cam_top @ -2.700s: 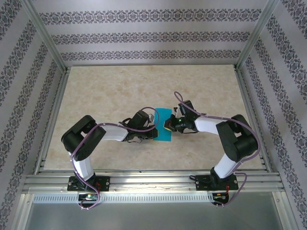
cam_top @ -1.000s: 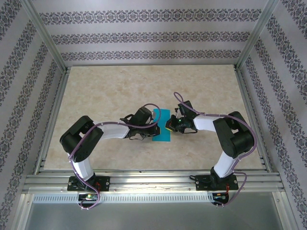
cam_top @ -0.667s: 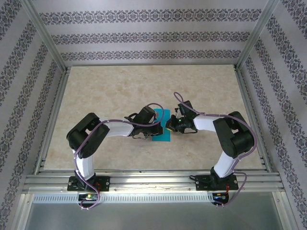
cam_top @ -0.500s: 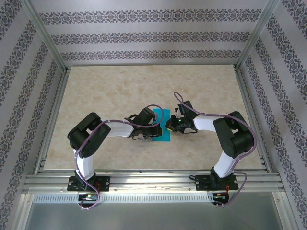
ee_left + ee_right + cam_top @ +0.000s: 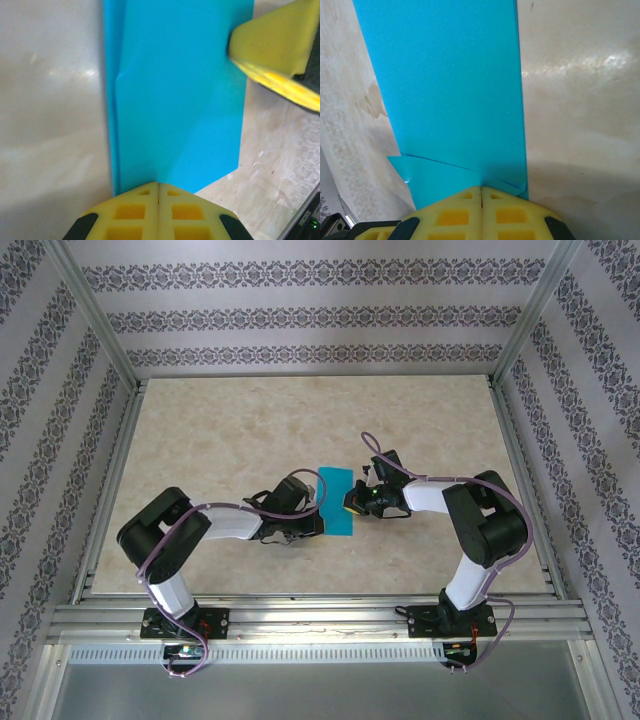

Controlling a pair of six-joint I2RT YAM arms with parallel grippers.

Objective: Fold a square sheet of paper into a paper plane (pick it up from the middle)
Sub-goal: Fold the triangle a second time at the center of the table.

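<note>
The square sheet of paper [image 5: 337, 502], teal-blue, lies flat mid-table, folded into a narrow upright rectangle; no paper plane shape shows. My left gripper [image 5: 317, 526] is shut, its yellow tips pressed down at the sheet's near left edge. In the left wrist view the gripper [image 5: 158, 185] sits on the paper [image 5: 175, 95] beside a doubled edge. My right gripper [image 5: 351, 502] is shut against the sheet's right edge. In the right wrist view the gripper [image 5: 481, 189] rests on the paper [image 5: 450, 85] by a small slanted flap. One of its yellow fingers [image 5: 272, 47] shows in the left wrist view.
The beige marble-patterned table [image 5: 220, 430] stretches around the sheet. Aluminium frame rails [image 5: 320, 618] run along the near edge and the sides, with patterned walls [image 5: 320, 315] behind. Both arms reach inward and meet at the sheet.
My left gripper has slid along the sheet's left edge toward the near side, and its elbow has swung back left. The right arm and the paper have stayed put.
</note>
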